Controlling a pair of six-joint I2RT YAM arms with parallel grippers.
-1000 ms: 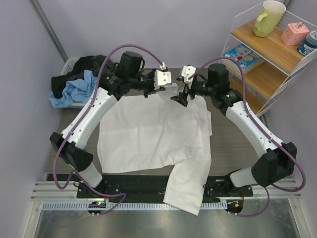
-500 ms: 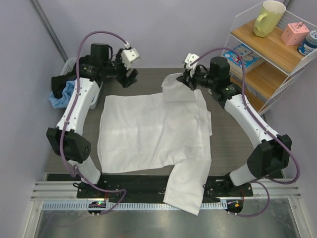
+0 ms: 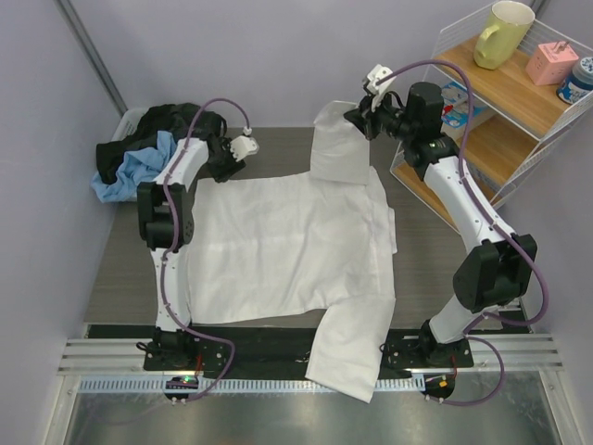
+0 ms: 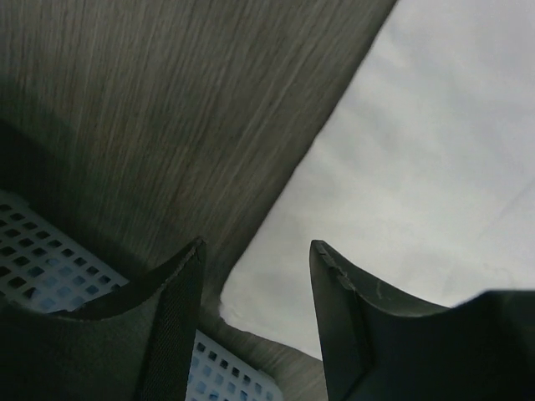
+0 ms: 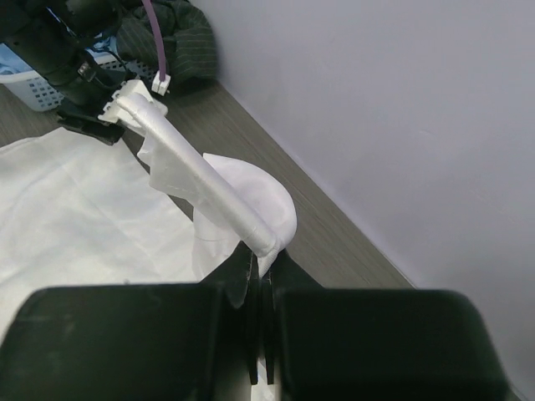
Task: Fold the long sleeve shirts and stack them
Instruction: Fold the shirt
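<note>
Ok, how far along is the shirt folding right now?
Nothing is folded or stacked: the white shirt lies spread on the table, one sleeve hanging over the near edge. In hand: the right end effector is shut on its lifted far part; the left end effector hovers open at its far-left corner. Left: every fold, plus the garments in the basket.

One white collared cloth shirt (image 3: pixel 287 241) lay across one grey wooden table (image 3: pixel 130 260). Two robot arms flanked the shirt, the left arm (image 3: pixel 165 209) and the right arm (image 3: pixel 468 199). One white plastic basket (image 3: pixel 130 119) sat to its left and one wire shelf rack (image 3: pixel 496 83) to its right.
</note>
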